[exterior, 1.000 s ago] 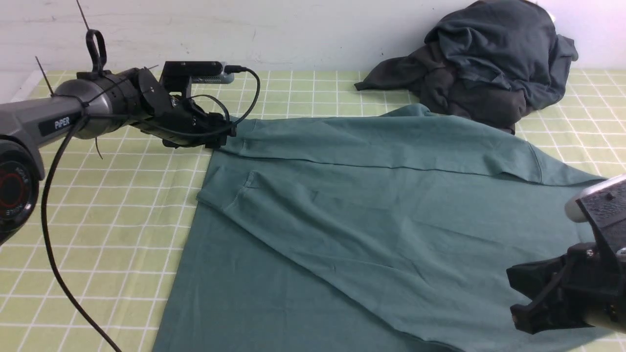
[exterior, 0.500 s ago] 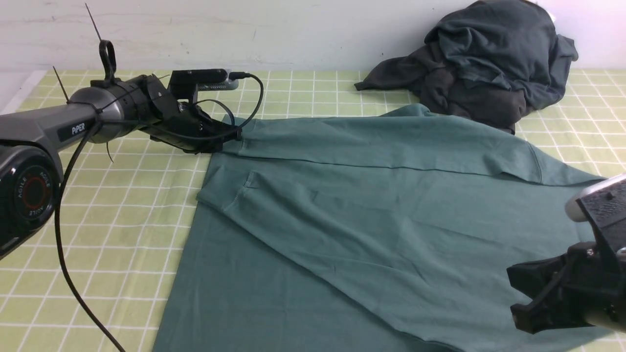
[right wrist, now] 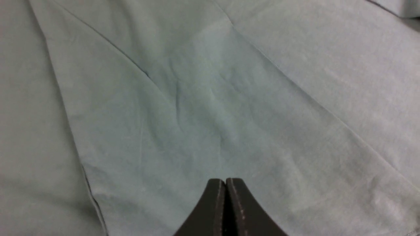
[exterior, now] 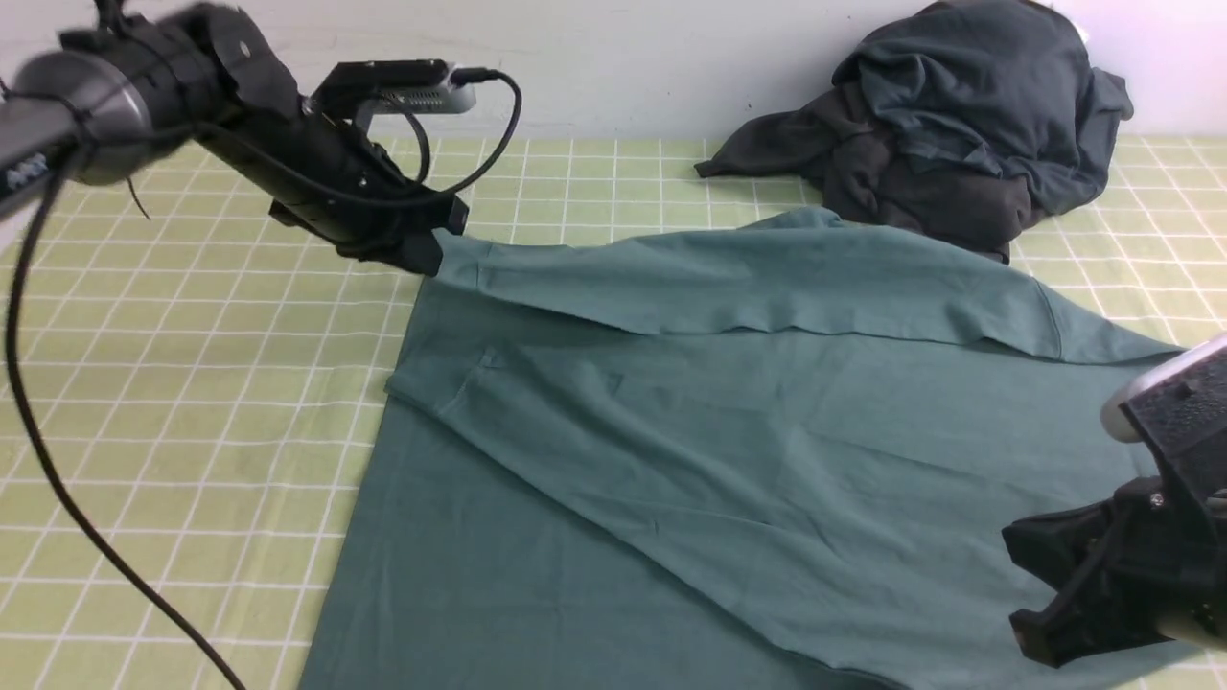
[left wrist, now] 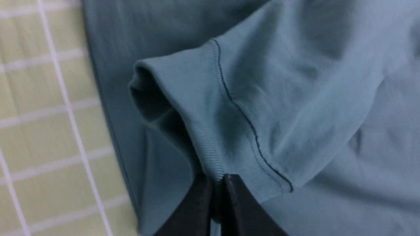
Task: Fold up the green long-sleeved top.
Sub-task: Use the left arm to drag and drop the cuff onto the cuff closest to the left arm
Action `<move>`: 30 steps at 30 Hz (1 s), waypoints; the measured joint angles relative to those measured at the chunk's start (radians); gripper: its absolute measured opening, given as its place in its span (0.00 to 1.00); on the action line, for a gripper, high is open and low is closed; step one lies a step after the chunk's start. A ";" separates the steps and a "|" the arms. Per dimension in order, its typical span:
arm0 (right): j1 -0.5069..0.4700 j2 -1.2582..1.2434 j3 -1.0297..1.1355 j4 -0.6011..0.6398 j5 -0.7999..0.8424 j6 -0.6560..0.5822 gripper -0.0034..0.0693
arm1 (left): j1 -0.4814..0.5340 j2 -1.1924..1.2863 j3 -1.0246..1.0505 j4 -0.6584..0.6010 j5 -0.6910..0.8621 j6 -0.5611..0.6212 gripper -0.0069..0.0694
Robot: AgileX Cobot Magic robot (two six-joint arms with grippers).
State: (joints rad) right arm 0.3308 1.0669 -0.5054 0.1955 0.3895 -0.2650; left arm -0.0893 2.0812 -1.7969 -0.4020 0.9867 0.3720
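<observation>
The green long-sleeved top [exterior: 729, 422] lies spread over the middle of the table, both sleeves folded across its body. My left gripper [exterior: 436, 251] is shut on the ribbed cuff of the far sleeve [left wrist: 210, 154] and holds it raised a little above the top's far left corner. My right gripper [exterior: 1030, 599] hovers at the near right over the top's fabric [right wrist: 210, 98], jaws shut with nothing between them. The neck, logo and label are hidden.
A heap of dark charcoal and navy-grey garments [exterior: 949, 125] lies at the far right against the wall. The yellow-green checked tablecloth [exterior: 192, 402] shows bare on the left. The left arm's black cable [exterior: 38, 441] hangs over that side.
My left gripper has lifted up with the sleeve cuff, and the sleeve's left end has risen off the top's body. The right gripper has barely moved.
</observation>
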 joint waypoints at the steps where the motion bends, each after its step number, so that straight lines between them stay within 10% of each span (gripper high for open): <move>1: 0.000 0.000 0.000 -0.004 0.000 0.000 0.04 | 0.000 -0.006 0.000 0.013 0.104 -0.008 0.11; 17: 0.000 -0.107 0.000 -0.007 0.037 0.000 0.04 | -0.083 -0.136 0.359 0.185 0.217 -0.113 0.12; 30: 0.000 -0.109 0.000 0.094 0.059 0.000 0.04 | -0.111 -0.431 0.651 0.248 0.164 -0.167 0.37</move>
State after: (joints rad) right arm 0.3308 0.9582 -0.5054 0.2896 0.4484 -0.2650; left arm -0.2003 1.6507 -1.1457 -0.1539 1.1511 0.2050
